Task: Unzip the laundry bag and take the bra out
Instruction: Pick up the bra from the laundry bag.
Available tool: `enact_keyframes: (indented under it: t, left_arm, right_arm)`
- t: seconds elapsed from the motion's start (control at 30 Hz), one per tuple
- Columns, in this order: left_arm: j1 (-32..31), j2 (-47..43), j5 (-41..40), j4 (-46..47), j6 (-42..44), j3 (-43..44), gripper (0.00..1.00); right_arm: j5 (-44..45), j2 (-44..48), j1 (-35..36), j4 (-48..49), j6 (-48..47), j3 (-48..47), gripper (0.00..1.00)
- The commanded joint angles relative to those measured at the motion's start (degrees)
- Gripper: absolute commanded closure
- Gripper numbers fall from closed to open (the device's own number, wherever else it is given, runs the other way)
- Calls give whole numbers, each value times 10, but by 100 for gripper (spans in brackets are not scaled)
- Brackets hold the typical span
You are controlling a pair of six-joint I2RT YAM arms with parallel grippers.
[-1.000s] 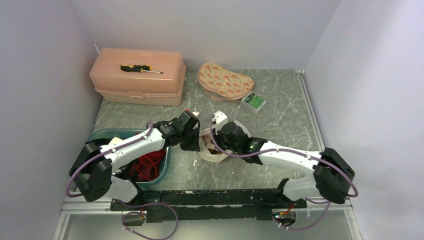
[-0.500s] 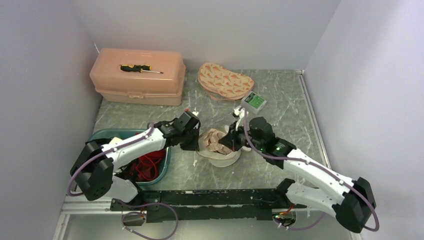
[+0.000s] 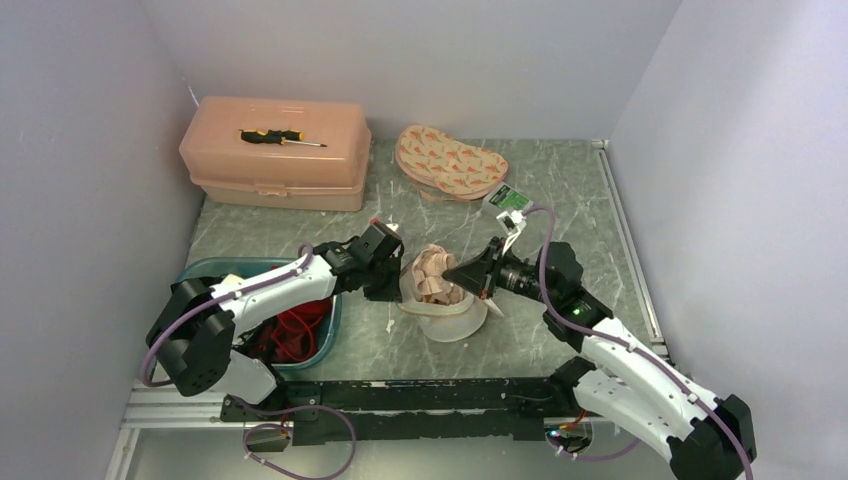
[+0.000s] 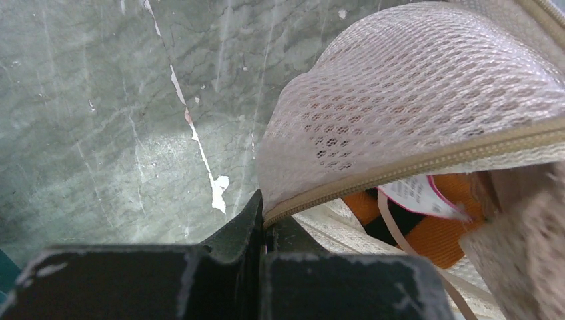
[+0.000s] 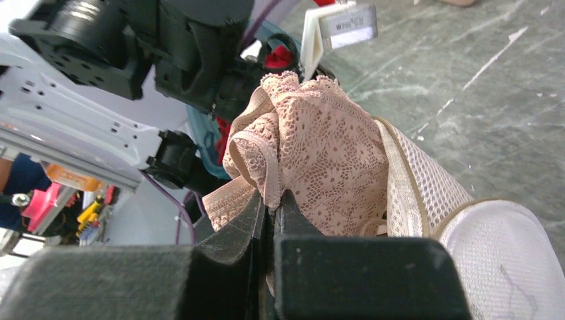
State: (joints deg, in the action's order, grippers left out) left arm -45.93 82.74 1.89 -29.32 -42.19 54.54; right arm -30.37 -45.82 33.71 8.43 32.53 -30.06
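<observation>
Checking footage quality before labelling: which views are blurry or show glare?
Top view: sharp, evenly lit. Left wrist view: mesh bag sharp, left fingers blurred, pale glare on the table. Right wrist view: lace bra sharp, right fingers blurred.

From above and behind the arm bases, we looked down over the whole table (image 3: 560, 200). Our left wrist camera sat very close to the mesh bag (image 4: 413, 87), facing its zipper edge and the tabletop. Our right wrist camera, equally close, looked across the bag toward the left arm (image 5: 66, 127). All three views shared the bag.
</observation>
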Motion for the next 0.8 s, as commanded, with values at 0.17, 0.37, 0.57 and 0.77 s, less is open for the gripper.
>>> enact_keyframes:
  t: [0.17,0.37,0.57,0.77]
  left_arm:
    - [1,-8,-4,7,-11,21,97]
    - [1,-11,-17,-2,-10,36,97]
    - [3,-17,-62,-28,1,74,97]
    - [5,-31,-67,-51,11,110,75]
  right_arm:
    - [6,70,-18,177,67,10,100]
    - [26,95,-23,207,70,14,100]
    - [61,115,-23,101,-5,-43,100]
    - [148,124,-22,-79,-143,-129,100]
